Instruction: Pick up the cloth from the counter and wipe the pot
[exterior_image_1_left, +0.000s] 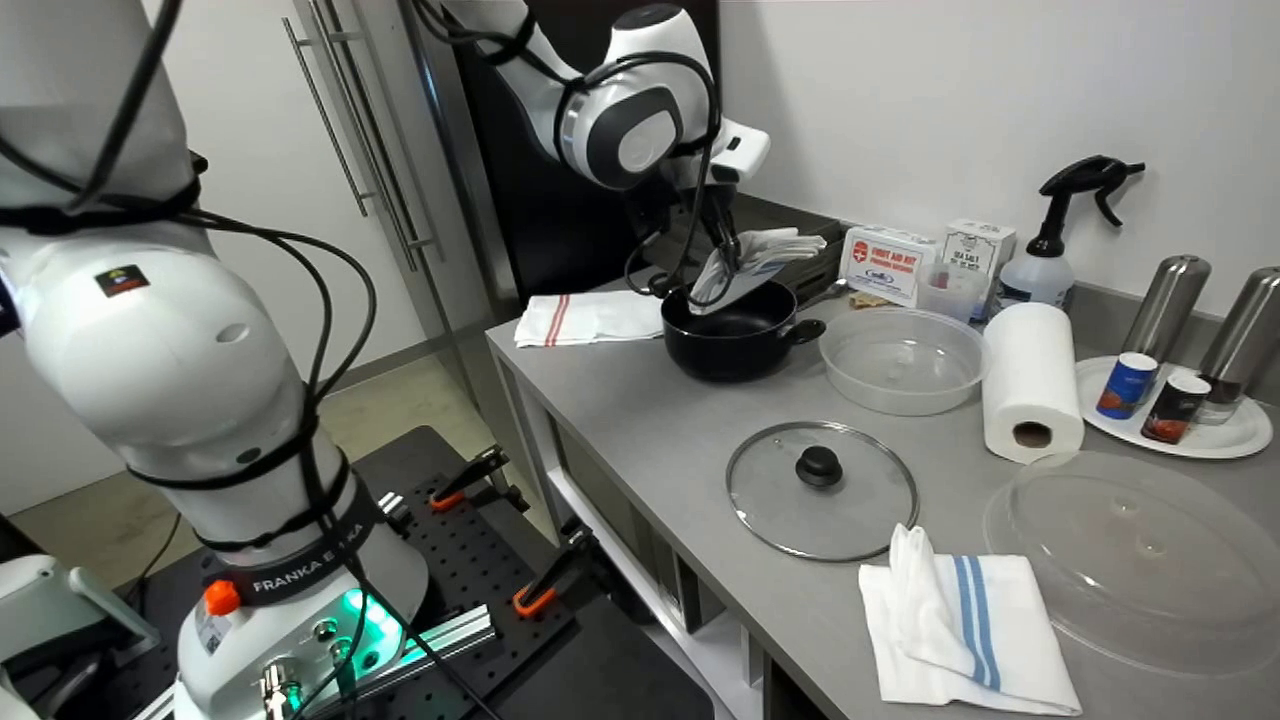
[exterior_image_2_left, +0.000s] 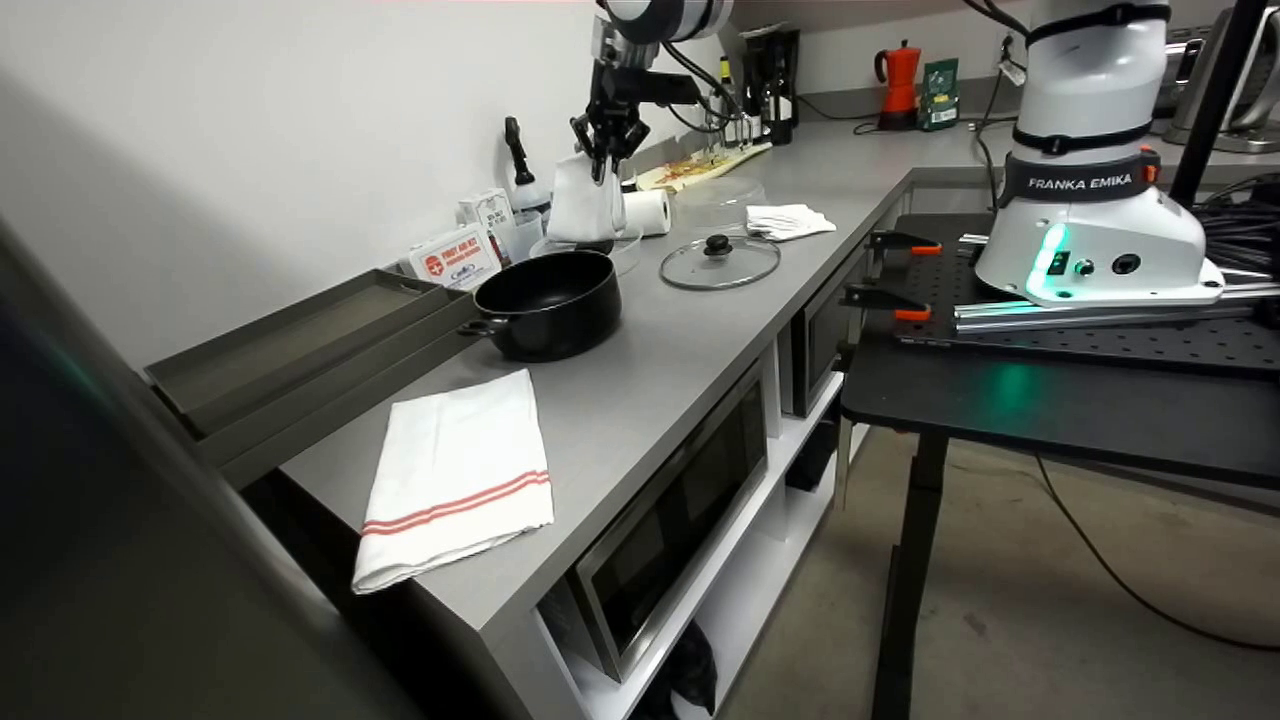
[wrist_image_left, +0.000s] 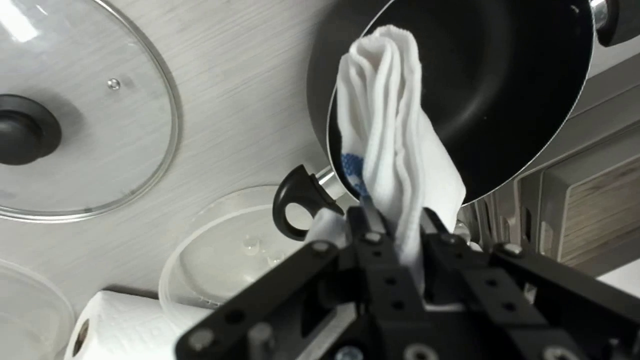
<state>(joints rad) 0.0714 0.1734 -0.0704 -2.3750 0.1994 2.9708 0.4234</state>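
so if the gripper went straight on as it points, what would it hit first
Most likely the pot below, with the cloth in the gripper leading; depth is unclear, so I can't tell where, or whether they touch now.

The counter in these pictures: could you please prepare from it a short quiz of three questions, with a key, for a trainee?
1. True or false: the lid covers the pot.
2. What does the end effector hold?
3. The towel lying nearer to the pot has stripes of which colour: (a) blue, (b) red, (c) green?

Key:
1. False; the lid lies on the counter, apart from the pot.
2. The cloth, white with some blue.
3. (b)
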